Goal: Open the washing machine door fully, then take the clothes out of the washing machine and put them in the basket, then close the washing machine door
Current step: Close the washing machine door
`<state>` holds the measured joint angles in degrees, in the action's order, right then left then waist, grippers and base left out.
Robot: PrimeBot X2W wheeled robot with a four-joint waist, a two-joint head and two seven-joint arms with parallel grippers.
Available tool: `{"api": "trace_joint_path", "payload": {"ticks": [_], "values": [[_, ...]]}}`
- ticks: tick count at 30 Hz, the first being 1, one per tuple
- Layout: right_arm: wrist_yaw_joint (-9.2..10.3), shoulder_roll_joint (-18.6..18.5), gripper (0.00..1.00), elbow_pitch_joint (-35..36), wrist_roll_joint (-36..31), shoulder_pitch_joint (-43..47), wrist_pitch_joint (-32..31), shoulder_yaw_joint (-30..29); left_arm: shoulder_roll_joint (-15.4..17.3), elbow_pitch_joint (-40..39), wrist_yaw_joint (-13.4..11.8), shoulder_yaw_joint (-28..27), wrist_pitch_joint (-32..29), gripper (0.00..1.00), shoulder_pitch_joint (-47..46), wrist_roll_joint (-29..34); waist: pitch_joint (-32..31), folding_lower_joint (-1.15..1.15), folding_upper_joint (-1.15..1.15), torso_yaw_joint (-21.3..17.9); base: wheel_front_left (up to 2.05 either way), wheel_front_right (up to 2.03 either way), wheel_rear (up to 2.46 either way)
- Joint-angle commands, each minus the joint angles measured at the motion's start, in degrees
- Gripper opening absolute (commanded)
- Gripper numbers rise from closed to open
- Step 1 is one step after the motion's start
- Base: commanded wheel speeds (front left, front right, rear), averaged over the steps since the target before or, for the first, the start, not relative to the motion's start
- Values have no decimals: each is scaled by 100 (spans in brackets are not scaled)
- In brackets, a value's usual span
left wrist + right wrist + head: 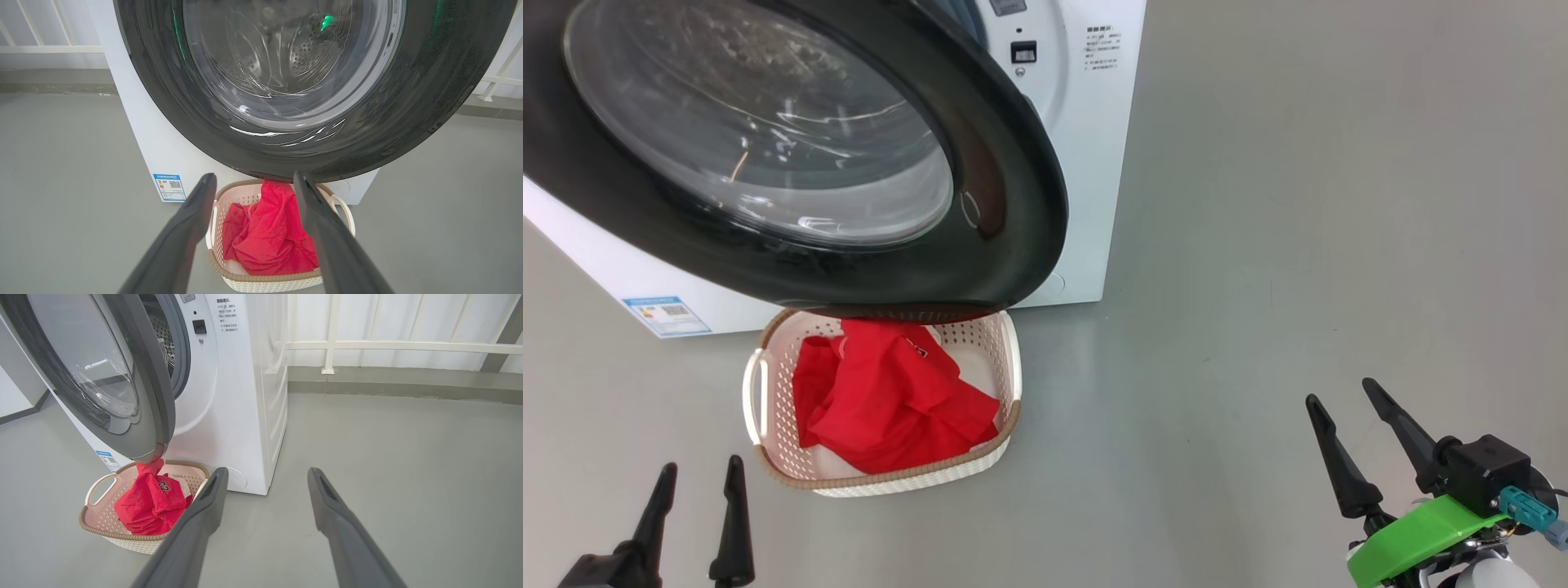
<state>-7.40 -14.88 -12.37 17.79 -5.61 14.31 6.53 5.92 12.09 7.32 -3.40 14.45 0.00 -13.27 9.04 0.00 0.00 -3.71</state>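
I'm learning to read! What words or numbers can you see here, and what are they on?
"7", after one unclear mark: on the bright red fabric clothes in the cream perforated plastic basket.
Chinese print on the big white box-shaped washing machine: too small to read.
Blue label with a square code, at its lower corner: too small to read.

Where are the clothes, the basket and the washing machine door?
clothes [890,400], head view, middle of red heap.
basket [778,408], head view, left side wall.
washing machine door [1021,188], head view, black rim.
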Motion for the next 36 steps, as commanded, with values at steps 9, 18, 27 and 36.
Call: {"api": "trace_joint_path", "payload": {"ticks": [9, 18, 27, 36], "values": [[-9, -77, 100, 128, 40, 40, 69, 81, -43, -179, 17, -295, 54, 100, 3, 258, 17, 0, 0, 11, 0, 0, 0], [-9, -73, 100, 145, 25, 10, 69, 76, -41, -189, 17, -279, 54, 100, -43, 274, 25, 0, 0, 44, 0, 0, 0], [-9, -39, 0, 275, 213, -333, 69, 327, -133, -254, 17, -140, 54, 100, -110, 308, 99, 0, 0, 275, 0, 0, 0], [-9, -14, 0, 246, 286, -1107, 69, 894, -203, -319, 17, -18, 54, 100, -252, 279, 285, 0, 0, 669, 0, 0, 0]]}}
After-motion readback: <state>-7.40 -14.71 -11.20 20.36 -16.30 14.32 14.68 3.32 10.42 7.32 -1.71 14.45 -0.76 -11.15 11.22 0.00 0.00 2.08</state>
